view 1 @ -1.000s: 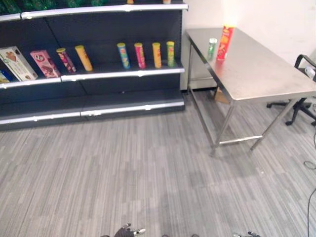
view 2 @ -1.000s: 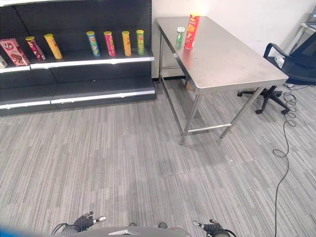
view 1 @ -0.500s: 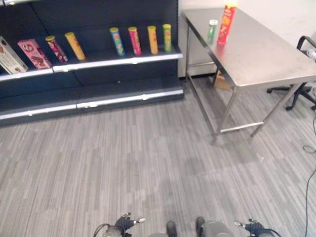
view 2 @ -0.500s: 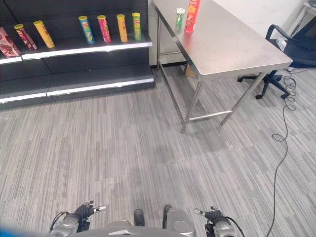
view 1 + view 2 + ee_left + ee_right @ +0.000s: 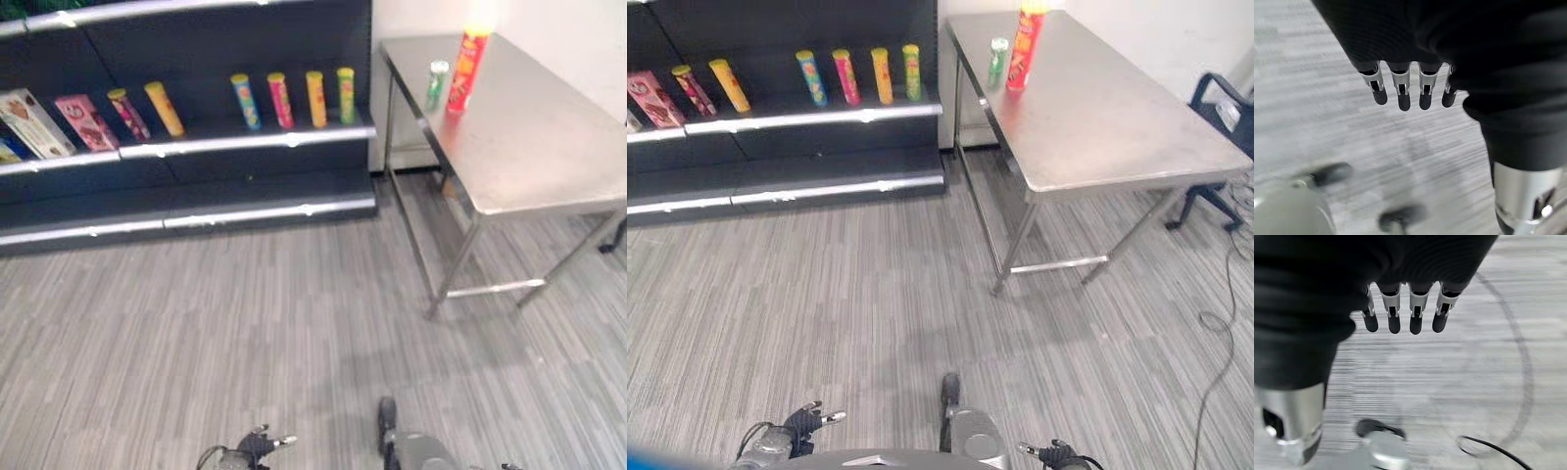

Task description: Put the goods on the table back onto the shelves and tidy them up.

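Observation:
A tall red tube (image 5: 464, 70) and a small green can (image 5: 437, 84) stand together at the far left end of the steel table (image 5: 529, 147). Left of the table, the dark shelf (image 5: 245, 142) carries upright tubes in blue (image 5: 246, 101), pink (image 5: 281, 99), orange (image 5: 315, 98) and green (image 5: 346, 94). My left hand (image 5: 803, 423) and right hand (image 5: 1053, 452) hang low at the bottom edge, far from the table. In the wrist views the left fingers (image 5: 1403, 93) and right fingers (image 5: 1415, 316) are straight over the carpet, with nothing in them.
Further left on the shelf lean a dark red tube (image 5: 127, 113) and a yellow tube (image 5: 165, 108), beside a pink box (image 5: 84, 121) and a white box (image 5: 33, 122). A black office chair (image 5: 1225, 108) stands past the table's right side. Grey carpet lies between me and the shelf.
The whole picture has shifted, so the camera moved; shelf and table sit a little lower and further right. Both hands stay low and hold nothing.

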Available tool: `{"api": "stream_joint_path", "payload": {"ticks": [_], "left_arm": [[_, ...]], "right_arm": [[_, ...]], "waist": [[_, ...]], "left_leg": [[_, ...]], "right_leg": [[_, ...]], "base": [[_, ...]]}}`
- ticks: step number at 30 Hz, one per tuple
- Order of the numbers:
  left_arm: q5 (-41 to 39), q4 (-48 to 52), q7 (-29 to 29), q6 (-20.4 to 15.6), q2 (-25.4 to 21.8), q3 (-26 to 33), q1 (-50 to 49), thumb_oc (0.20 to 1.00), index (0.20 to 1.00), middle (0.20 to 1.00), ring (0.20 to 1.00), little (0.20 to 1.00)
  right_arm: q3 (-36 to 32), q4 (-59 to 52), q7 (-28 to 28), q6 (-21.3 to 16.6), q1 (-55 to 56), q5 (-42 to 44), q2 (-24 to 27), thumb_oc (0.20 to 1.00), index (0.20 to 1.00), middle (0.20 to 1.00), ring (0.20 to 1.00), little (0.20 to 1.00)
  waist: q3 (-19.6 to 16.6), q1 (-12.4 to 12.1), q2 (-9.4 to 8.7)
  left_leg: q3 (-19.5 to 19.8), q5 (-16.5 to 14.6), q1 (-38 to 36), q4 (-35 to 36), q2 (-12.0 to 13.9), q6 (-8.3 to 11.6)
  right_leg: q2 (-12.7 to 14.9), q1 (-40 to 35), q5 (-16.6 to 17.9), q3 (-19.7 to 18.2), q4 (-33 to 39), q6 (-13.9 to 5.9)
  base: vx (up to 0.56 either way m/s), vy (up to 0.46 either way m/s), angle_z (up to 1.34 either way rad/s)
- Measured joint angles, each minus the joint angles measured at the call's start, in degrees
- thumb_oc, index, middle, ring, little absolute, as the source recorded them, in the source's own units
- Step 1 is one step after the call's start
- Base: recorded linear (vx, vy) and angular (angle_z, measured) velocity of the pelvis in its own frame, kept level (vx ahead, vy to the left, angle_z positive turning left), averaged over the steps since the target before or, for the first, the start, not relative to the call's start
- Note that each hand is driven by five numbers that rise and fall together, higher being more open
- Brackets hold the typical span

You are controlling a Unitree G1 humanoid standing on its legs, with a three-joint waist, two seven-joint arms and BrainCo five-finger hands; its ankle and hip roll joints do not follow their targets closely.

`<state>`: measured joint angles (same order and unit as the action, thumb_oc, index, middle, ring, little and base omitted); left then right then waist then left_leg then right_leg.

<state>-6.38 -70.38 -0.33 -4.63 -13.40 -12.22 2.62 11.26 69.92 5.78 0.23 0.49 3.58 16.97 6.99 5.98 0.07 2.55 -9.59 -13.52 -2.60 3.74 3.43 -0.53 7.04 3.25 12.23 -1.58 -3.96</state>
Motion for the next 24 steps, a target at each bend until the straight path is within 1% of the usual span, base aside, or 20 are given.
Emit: {"api": "stream_joint_path", "payload": {"ticks": [1,2,4,5,6,7,8,9,11,12,14,15,16,17,19,20,21,22,23,24], "left_arm": [[0.0,-0.1,0.0,0.1,0.0,-0.3,0.0,1.000,1.000,1.000,1.000,1.000],[0.0,-0.1,0.0,0.0,0.2,-0.4,-0.1,1.000,1.000,1.000,1.000,1.000],[0.0,-0.2,0.0,0.1,0.7,-0.3,-0.7,1.000,1.000,1.000,1.000,1.000],[0.0,-0.2,0.0,0.1,1.0,-0.3,-0.5,1.000,1.000,1.000,1.000,1.000],[-0.1,-0.3,0.0,0.3,1.8,-0.1,-1.1,1.000,1.000,1.000,1.000,1.000],[-0.1,-0.3,0.1,0.3,2.1,0.1,-0.7,1.000,1.000,1.000,1.000,1.000],[-0.2,-0.1,0.1,0.3,2.2,0.8,-0.5,1.000,1.000,1.000,1.000,1.000],[-0.4,0.3,0.1,0.2,1.6,1.4,-0.4,1.000,1.000,1.000,1.000,1.000],[-0.4,-0.1,0.3,0.1,0.7,1.3,-0.3,1.000,1.000,1.000,1.000,1.000],[-0.8,0.2,0.3,0.1,0.4,1.2,0.6,1.000,1.000,1.000,1.000,1.000],[-1.3,-0.1,0.4,0.1,0.2,1.2,0.4,1.000,1.000,1.000,1.000,1.000],[-1.3,-0.4,0.5,0.2,0.0,1.2,0.4,1.000,1.000,1.000,1.000,1.000],[-1.3,-0.5,0.5,0.2,0.0,1.2,0.2,1.000,1.000,1.000,1.000,1.000],[-1.3,-0.9,0.5,0.2,0.0,1.2,0.7,1.000,1.000,1.000,1.000,1.000],[-1.4,-1.4,0.6,0.2,0.0,1.2,0.2,1.000,1.000,1.000,1.000,1.000],[-1.4,-1.9,0.6,0.2,0.0,1.3,0.3,1.000,1.000,1.000,1.000,1.000],[-1.4,-1.9,0.6,0.2,0.1,1.4,-0.1,1.000,1.000,1.000,1.000,1.000],[-1.4,-2.0,0.6,0.2,0.2,1.3,-1.1,1.000,1.000,1.000,1.000,1.000],[-1.4,-1.7,0.6,0.2,0.2,1.1,-1.8,1.000,1.000,1.000,1.000,1.000],[-1.4,-2.5,0.6,0.2,0.5,1.7,-1.9,1.000,1.000,1.000,1.000,1.000]], "right_arm": [[0.6,-0.4,0.0,-0.1,-0.5,-0.9,0.4,1.000,1.000,1.000,1.000,1.000],[0.8,-0.5,0.0,-0.1,-0.4,-1.5,0.7,1.000,1.000,1.000,1.000,1.000],[1.1,-1.6,-0.1,-0.2,-0.5,-2.6,1.0,1.000,1.000,1.000,1.000,1.000],[2.4,-1.4,-0.1,-0.2,-0.3,-3.3,1.3,1.000,1.000,1.000,1.000,1.000],[3.0,-2.1,0.0,-0.4,-0.4,-3.6,2.0,1.000,1.000,1.000,1.000,1.000],[3.0,-2.0,0.0,-0.4,-0.5,-3.7,2.2,1.000,1.000,1.000,1.000,1.000],[3.0,-1.8,-0.1,0.3,-0.4,-3.7,2.0,1.000,1.000,1.000,1.000,1.000],[3.3,-1.5,0.0,0.5,-0.4,-3.6,1.7,1.000,1.000,1.000,1.000,1.000],[3.4,-1.3,0.2,0.8,-0.8,-3.6,1.3,1.000,1.000,1.000,1.000,1.000],[3.5,-1.2,0.2,0.6,-1.6,-3.7,1.4,1.000,1.000,1.000,1.000,1.000],[4.9,-1.2,0.3,0.6,-2.7,-3.7,1.1,1.000,1.000,1.000,1.000,1.000],[5.7,-1.1,0.2,0.6,-3.2,-3.8,0.9,1.000,1.000,1.000,1.000,1.000],[6.2,-1.0,0.2,0.5,-3.8,-4.0,1.1,1.000,1.000,1.000,1.000,1.000],[6.1,0.2,0.4,0.4,-5.6,-5.0,1.3,1.000,1.000,1.000,1.000,1.000],[6.0,0.3,0.7,0.2,-6.1,-5.5,1.3,1.000,1.000,1.000,1.000,1.000],[5.9,0.5,0.8,0.3,-6.1,-5.6,1.3,1.000,1.000,1.000,1.000,1.000],[5.9,0.8,1.0,0.2,-6.2,-5.9,1.3,1.000,1.000,1.000,1.000,1.000],[5.5,0.8,1.2,0.1,-5.9,-5.9,1.4,1.000,1.000,1.000,1.000,1.000],[5.6,0.6,1.2,-0.1,-5.2,-6.0,1.7,1.000,1.000,1.000,1.000,1.000],[5.6,2.0,1.1,0.2,-4.4,-6.1,1.6,1.000,1.000,1.000,1.000,1.000]], "waist": [[-0.1,0.2,-0.09],[-0.7,0.1,-0.24],[-1.1,0.0,-0.39],[-1.6,-0.5,-0.91],[-2.1,-0.7,0.30],[-2.0,-0.7,0.80],[-1.7,-1.3,0.28],[-1.2,-1.8,-1.68],[-0.7,-2.2,-2.69],[0.1,-2.8,-2.62],[0.8,-3.5,-2.23],[1.1,-4.0,-2.29],[1.6,-4.6,-1.67],[3.2,-4.7,0.25],[4.6,-5.4,0.25],[4.5,-6.2,0.78],[4.8,-6.6,0.41],[4.3,-6.6,0.90],[3.3,-6.3,1.52],[2.3,-6.6,1.80]], "left_leg": [[0.0,-0.5,1.1,-4.0,0.1,0.86],[-0.1,-0.7,2.4,-7.5,0.0,2.71],[0.4,-0.1,7.5,-21.3,-0.1,6.51],[1.0,-0.3,11.7,-29.8,-0.9,9.30],[2.1,1.8,15.7,-34.8,-1.0,9.65],[2.9,4.6,18.7,-40.3,-0.7,10.34],[2.6,9.7,21.0,-43.8,-0.9,11.61],[0.1,12.7,22.9,-47.6,-2.1,11.01],[-4.0,9.2,25.0,-44.6,-1.1,6.87],[-5.7,9.0,26.6,-37.6,-0.5,6.08],[-5.5,9.7,27.5,-26.5,0.1,5.49],[-4.9,10.8,25.8,-15.4,0.1,4.36],[-3.3,13.2,23.8,-0.9,0.8,3.87],[-1.6,17.0,24.2,8.7,3.4,4.52],[-1.7,18.8,25.6,8.7,5.1,5.12],[-2.4,18.9,25.0,8.6,5.5,5.18],[-2.9,19.0,24.2,8.6,6.1,5.10],[-2.4,19.1,22.7,8.2,5.7,4.95],[-2.6,19.1,22.1,8.3,5.1,4.76],[-3.1,19.9,18.6,8.6,2.9,3.44]], "right_leg": [[-0.1,-1.7,-0.2,0.4,1.3,0.38],[-0.2,-2.8,-0.2,0.7,2.4,0.79],[-0.4,-6.7,-0.7,1.7,5.0,1.56],[-0.1,-7.1,0.7,1.7,5.3,4.26],[-1.5,-7.2,-0.7,1.3,4.6,7.54],[-1.7,-7.4,-1.1,1.2,4.4,9.06],[-1.4,-7.7,-1.5,0.9,4.1,9.35],[-0.1,-9.1,-1.9,0.0,4.6,9.25],[0.5,-11.1,-2.0,-0.7,6.2,9.48],[0.1,-12.0,-1.7,-0.8,7.5,9.84],[-0.6,-12.5,-2.3,-1.6,7.6,9.76],[-0.9,-12.8,-2.6,-2.2,7.6,8.80],[-1.7,-13.2,-3.0,-3.0,7.6,7.87],[-3.7,-14.5,-3.9,-3.2,7.6,7.47],[-4.0,-17.1,-5.7,-4.7,7.6,8.87],[-4.1,-18.2,-6.3,-5.8,7.6,8.20],[-4.0,-19.5,-6.8,-7.0,7.6,7.73],[-3.6,-21.3,-7.1,-8.1,7.4,7.77],[-3.5,-21.8,-8.4,-9.2,7.4,6.65],[-1.8,-23.2,-10.5,-11.5,7.2,4.94]], "base": [[0.18,-0.115,0.17],[0.26,-0.184,0.23],[0.17,-0.147,0.20],[0.24,-0.213,-0.08],[0.24,-0.210,-0.17],[0.21,-0.144,-0.14],[0.24,-0.085,-0.19],[0.24,-0.087,-0.16],[0.23,-0.023,-0.10],[0.30,0.027,-0.21],[0.32,0.070,-0.25],[0.35,0.090,-0.27],[0.38,0.081,-0.28],[0.37,0.065,-0.35],[0.40,0.072,-0.33],[0.27,0.063,-0.45],[0.36,0.145,-0.66],[0.42,0.179,-0.65],[0.63,0.290,-0.78],[0.51,0.250,-0.89]]}}
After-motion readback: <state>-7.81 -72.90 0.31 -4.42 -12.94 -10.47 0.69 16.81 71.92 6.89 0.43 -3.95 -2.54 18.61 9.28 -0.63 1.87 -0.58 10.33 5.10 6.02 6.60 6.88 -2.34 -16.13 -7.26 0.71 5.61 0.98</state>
